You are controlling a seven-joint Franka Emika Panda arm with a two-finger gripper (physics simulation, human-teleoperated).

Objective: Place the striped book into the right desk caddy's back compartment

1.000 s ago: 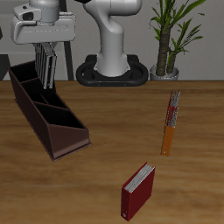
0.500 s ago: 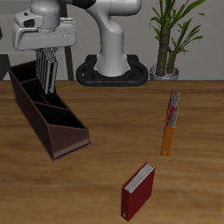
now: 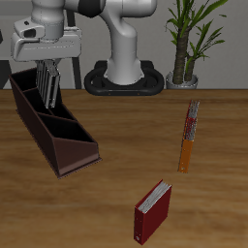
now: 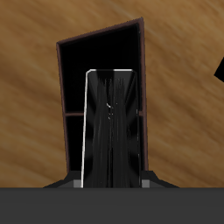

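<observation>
The striped book (image 3: pixel 50 81) hangs upright, thin and grey with fine stripes, with my gripper (image 3: pixel 48 68) shut on its upper edge. It is over the far end of the right desk caddy (image 3: pixel 53 131), a long dark brown open box with slanted dividers. The book's lower edge is at about the rim of the back compartment (image 3: pixel 29 89). In the wrist view the striped book (image 4: pixel 110 131) points down into the dark compartment (image 4: pixel 98 61). My fingertips show on both sides of the book there.
A red book (image 3: pixel 152 210) lies near the table's front edge. A long orange-and-red book (image 3: pixel 189 136) lies farther back. A potted plant (image 3: pixel 189 44) and the robot base (image 3: pixel 126 77) stand at the back.
My gripper with the striped book has moved mostly straight down, now over the back compartment.
</observation>
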